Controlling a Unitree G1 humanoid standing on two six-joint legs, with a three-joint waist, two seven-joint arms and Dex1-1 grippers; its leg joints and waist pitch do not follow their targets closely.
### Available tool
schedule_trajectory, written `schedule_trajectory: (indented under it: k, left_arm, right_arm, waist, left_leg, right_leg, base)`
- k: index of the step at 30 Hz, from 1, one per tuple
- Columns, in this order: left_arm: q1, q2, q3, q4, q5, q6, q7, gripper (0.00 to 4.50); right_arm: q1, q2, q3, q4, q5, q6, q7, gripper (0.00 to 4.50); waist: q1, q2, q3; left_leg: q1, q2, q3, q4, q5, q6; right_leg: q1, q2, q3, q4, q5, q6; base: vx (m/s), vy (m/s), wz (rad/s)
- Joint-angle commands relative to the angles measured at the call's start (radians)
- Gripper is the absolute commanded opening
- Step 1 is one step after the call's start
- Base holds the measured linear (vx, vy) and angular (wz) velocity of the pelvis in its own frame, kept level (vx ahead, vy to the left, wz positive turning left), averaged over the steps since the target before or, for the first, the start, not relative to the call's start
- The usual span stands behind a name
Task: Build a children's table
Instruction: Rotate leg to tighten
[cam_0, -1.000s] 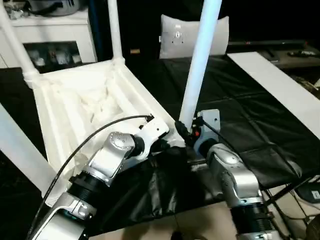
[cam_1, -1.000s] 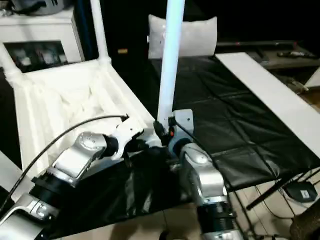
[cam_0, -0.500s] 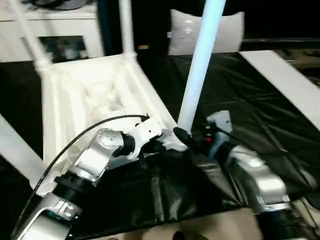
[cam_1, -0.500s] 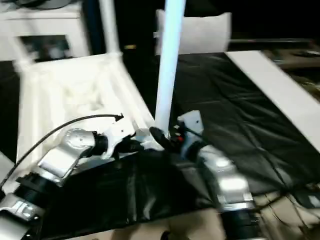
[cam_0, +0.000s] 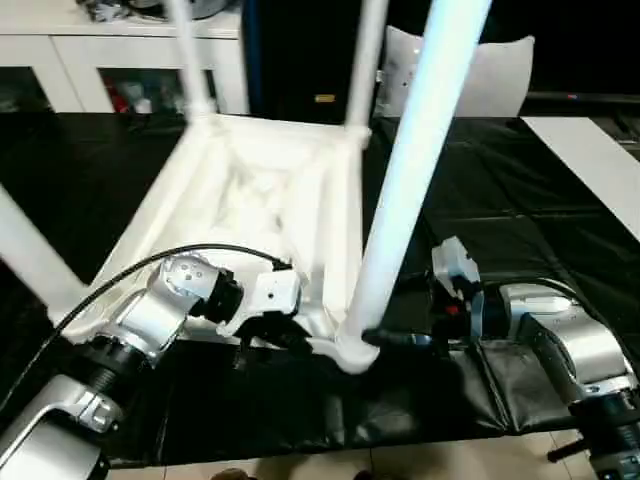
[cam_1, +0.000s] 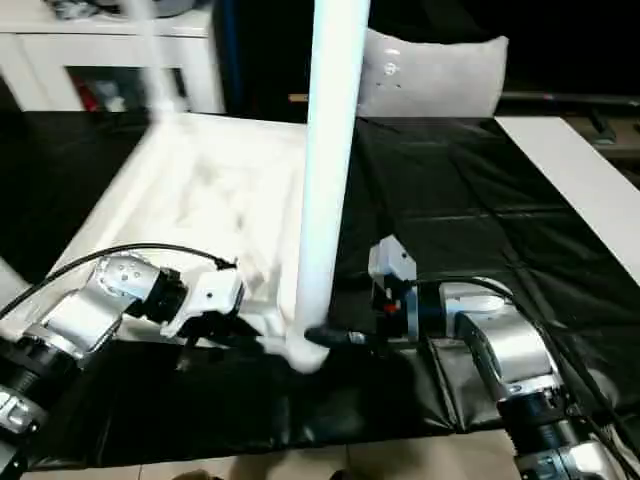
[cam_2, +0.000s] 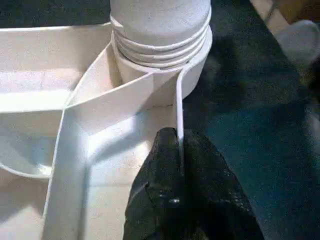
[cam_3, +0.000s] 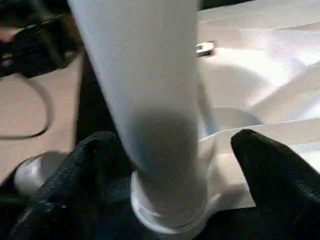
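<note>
Fingers of the left gripper (cam_2: 179, 150) are seen pinched together on a thin upright rib of the table top (cam_0: 250, 190), just beside the near corner socket (cam_0: 350, 350); the rib edge runs between the two black pads. Fingers of the right gripper (cam_3: 165, 155) are spread wide, one pad on each side of the near leg (cam_0: 405, 190) low on the tube, close to the socket; whether the pads actually touch the tube cannot be told from the blurred wrist view.

The table top is lying upside down on the black mat (cam_0: 540, 230), ribbed underside facing up, in the left half of the scene. The near leg is standing in the socket at the near right corner and rises steeply, tilted slightly to the right. Two further legs are seen rising from the far corners (cam_0: 188, 55) (cam_0: 365, 60), and another leg (cam_0: 25, 250) crosses the left edge. A white-grey cushion (cam_0: 470, 75) is propped at the far side; a flat white board (cam_0: 600, 165) lies at far right.
</note>
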Motion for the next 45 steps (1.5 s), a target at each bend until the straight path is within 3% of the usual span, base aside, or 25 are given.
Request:
schedule_trajectory:
  k: [1,15,22,23,25,27,29,30,31,33,34,35,36,37,38,39,40,41,43,44,45]
  left_arm:
    - [-0.029,-0.006,-0.03,-0.014,0.018,-0.032,-0.054,0.0]
    - [-0.057,-0.022,-0.029,0.05,0.023,-0.085,-0.081,0.0]
    - [-0.056,-0.031,-0.011,0.056,0.021,-0.052,-0.054,0.0]
    - [-0.053,-0.032,-0.006,0.051,0.02,-0.038,-0.045,0.0]
    - [-0.047,-0.034,0.0,0.04,0.016,-0.017,-0.031,0.0]
    - [-0.032,-0.043,0.021,-0.001,0.005,0.062,0.015,0.0]
    - [-0.027,-0.047,0.027,-0.015,0.0,0.087,0.028,0.0]
    - [-0.007,-0.061,0.051,-0.079,-0.008,0.19,0.088,0.0]
    - [-0.007,-0.061,0.051,-0.079,-0.008,0.19,0.088,0.0]
    - [0.012,-0.091,0.073,-0.145,-0.002,0.291,0.172,0.0]
    - [0.029,-0.132,0.092,-0.2,0.006,0.383,0.255,0.0]
    - [0.029,-0.132,0.092,-0.2,0.006,0.383,0.255,0.0]
    - [0.035,-0.166,0.105,-0.222,0.016,0.427,0.313,0.0]
    - [0.037,-0.201,0.116,-0.23,0.026,0.465,0.367,0.0]
    - [0.038,-0.223,0.122,-0.238,0.032,0.494,0.401,0.0]
    - [0.038,-0.223,0.122,-0.238,0.032,0.494,0.401,0.0]
    - [0.032,-0.303,0.15,-0.23,0.046,0.537,0.513,0.0]
    - [0.031,-0.317,0.154,-0.228,0.047,0.543,0.531,0.0]
    - [0.03,-0.341,0.16,-0.229,0.053,0.554,0.564,0.0]
    - [0.031,-0.353,0.16,-0.233,0.058,0.56,0.582,0.0]
    - [0.032,-0.36,0.155,-0.233,0.068,0.561,0.594,0.0]
  right_arm:
    - [-0.021,-0.015,0.013,0.009,0.009,0.007,0.039,3.74]
    - [-0.049,0.014,0.047,0.063,-0.005,-0.008,0.082,2.61]
    - [-0.034,0.033,0.031,0.021,0.044,0.074,0.055,2.01]
    - [-0.026,0.038,0.027,0.001,0.056,0.094,0.04,1.98]
    - [-0.014,0.046,0.022,-0.03,0.072,0.123,0.018,1.97]
    - [0.012,0.069,0.022,-0.087,0.067,0.152,-0.053,1.96]
    - [0.019,0.077,0.023,-0.1,0.061,0.158,-0.075,1.96]
    - [0.043,0.12,0.025,-0.146,0.029,0.178,-0.183,1.96]
    - [0.043,0.12,0.025,-0.146,0.029,0.178,-0.183,1.96]
    - [0.055,0.203,0.004,-0.161,0.001,0.206,-0.33,1.95]
    - [0.062,0.283,-0.012,-0.168,-0.033,0.225,-0.469,1.95]
    - [0.062,0.283,-0.012,-0.168,-0.033,0.225,-0.469,1.95]
    - [0.064,0.332,-0.021,-0.167,-0.052,0.238,-0.553,1.94]
    - [0.06,0.379,-0.033,-0.153,-0.084,0.236,-0.645,1.94]
    - [0.058,0.408,-0.04,-0.146,-0.104,0.237,-0.708,1.94]
    - [0.058,0.408,-0.04,-0.146,-0.104,0.237,-0.708,1.94]
    - [0.039,0.485,-0.079,-0.084,-0.151,0.211,-0.883,1.94]
    - [0.035,0.495,-0.084,-0.073,-0.159,0.205,-0.908,1.94]
    - [0.028,0.517,-0.097,-0.056,-0.174,0.191,-0.954,1.94]
    - [0.025,0.533,-0.105,-0.05,-0.183,0.182,-0.977,2.48]
    - [0.02,0.547,-0.114,-0.046,-0.192,0.161,-0.994,2.48]
  waist:
    - [-0.005,-0.002,-0.072]
    - [-0.001,-0.006,-0.069]
    - [-0.001,-0.007,-0.065]
    - [0.0,-0.001,-0.061]
    - [0.0,-0.003,-0.06]
    - [-0.002,0.004,-0.055]
    - [-0.008,-0.001,-0.053]
    - [-0.013,0.001,-0.047]
    - [-0.017,0.0,-0.045]
    - [-0.024,-0.004,-0.045]
    - [-0.04,-0.001,-0.038]
    - [-0.055,-0.002,-0.035]
    - [-0.07,-0.002,-0.036]
    - [-0.07,-0.002,-0.036]
    - [-0.09,-0.002,-0.036]
    - [-0.094,-0.002,-0.036]
    - [-0.101,-0.001,-0.04]
    - [-0.108,-0.001,-0.038]
    - [-0.11,-0.001,-0.047]
    - [-0.109,0.0,-0.047]
    - [-0.11,0.001,-0.049]
  left_leg:
    - [0.007,0.032,0.0,-0.072,-0.178,0.056]
    - [0.003,0.031,-0.002,-0.072,-0.18,0.047]
    - [0.004,0.031,-0.001,-0.073,-0.184,0.049]
    - [0.005,0.032,-0.002,-0.075,-0.184,0.048]
    - [0.005,0.032,-0.003,-0.077,-0.188,0.043]
    - [0.007,0.031,-0.004,-0.078,-0.21,0.034]
    - [0.004,0.029,-0.005,-0.08,-0.229,0.026]
    - [0.005,0.028,-0.007,-0.082,-0.242,0.018]
    - [0.003,0.029,-0.008,-0.083,-0.252,0.014]
    - [0.006,0.026,-0.009,-0.082,-0.265,0.008]
    - [0.002,0.02,-0.015,-0.082,-0.301,-0.004]
    - [-0.009,0.017,-0.022,-0.084,-0.315,-0.019]
    - [-0.003,0.015,-0.025,-0.08,-0.332,-0.024]
    - [-0.003,0.015,-0.025,-0.08,-0.332,-0.024]
    - [-0.011,0.012,-0.029,-0.081,-0.333,-0.021]
    - [-0.009,0.01,-0.029,-0.079,-0.341,-0.016]
    - [-0.008,0.011,-0.028,-0.078,-0.332,-0.006]
    - [-0.006,0.01,-0.025,-0.078,-0.33,-0.002]
    - [-0.01,0.009,-0.023,-0.078,-0.283,0.022]
    - [-0.01,0.016,-0.02,-0.081,-0.264,0.036]
    - [-0.01,0.017,-0.018,-0.081,-0.257,0.038]
  right_leg:
    - [0.055,-0.058,0.062,-0.057,-0.298,-0.189]
    - [0.055,-0.059,0.06,-0.061,-0.348,-0.17]
    - [0.052,-0.059,0.06,-0.063,-0.36,-0.167]
    - [0.051,-0.059,0.061,-0.064,-0.362,-0.167]
    - [0.052,-0.059,0.061,-0.065,-0.362,-0.162]
    - [0.048,-0.06,0.062,-0.069,-0.391,-0.152]
    - [0.05,-0.058,0.059,-0.074,-0.426,-0.139]
    - [0.047,-0.06,0.059,-0.077,-0.461,-0.127]
    - [0.046,-0.059,0.058,-0.079,-0.481,-0.119]
    - [0.044,-0.06,0.056,-0.085,-0.529,-0.099]
    - [0.041,-0.059,0.046,-0.095,-0.607,-0.071]
    - [0.046,-0.058,0.034,-0.1,-0.657,-0.039]
    - [0.043,-0.06,0.028,-0.111,-0.683,-0.02]
    - [0.043,-0.06,0.028,-0.111,-0.683,-0.02]
    - [0.045,-0.06,0.024,-0.116,-0.676,-0.011]
    - [0.043,-0.059,0.023,-0.12,-0.679,-0.008]
    - [0.044,-0.061,0.026,-0.119,-0.655,-0.015]
    - [0.037,-0.058,0.027,-0.121,-0.645,-0.024]
    - [0.043,-0.056,0.033,-0.112,-0.556,-0.053]
    - [0.038,-0.053,0.04,-0.104,-0.492,-0.074]
    - [0.038,-0.052,0.042,-0.1,-0.465,-0.086]
  base:
    - [0.0,0.0,0.0]
    - [0.0,0.0,0.0]
    - [0.0,0.0,0.0]
    - [0.0,0.0,0.0]
    - [0.0,0.0,0.0]
    - [0.0,0.0,0.0]
    - [0.0,0.0,0.0]
    - [0.0,0.0,0.0]
    - [0.0,0.0,0.0]
    - [0.0,0.0,0.0]
    - [0.0,0.0,0.0]
    - [0.0,0.0,0.0]
    - [0.0,0.0,0.0]
    - [0.0,0.0,0.0]
    - [0.0,0.0,0.0]
    - [0.0,0.0,0.0]
    - [0.0,0.0,0.0]
    - [0.0,0.0,0.0]
    - [0.0,0.0,0.0]
    - [0.0,0.0,0.0]
    - [0.0,0.0,0.0]
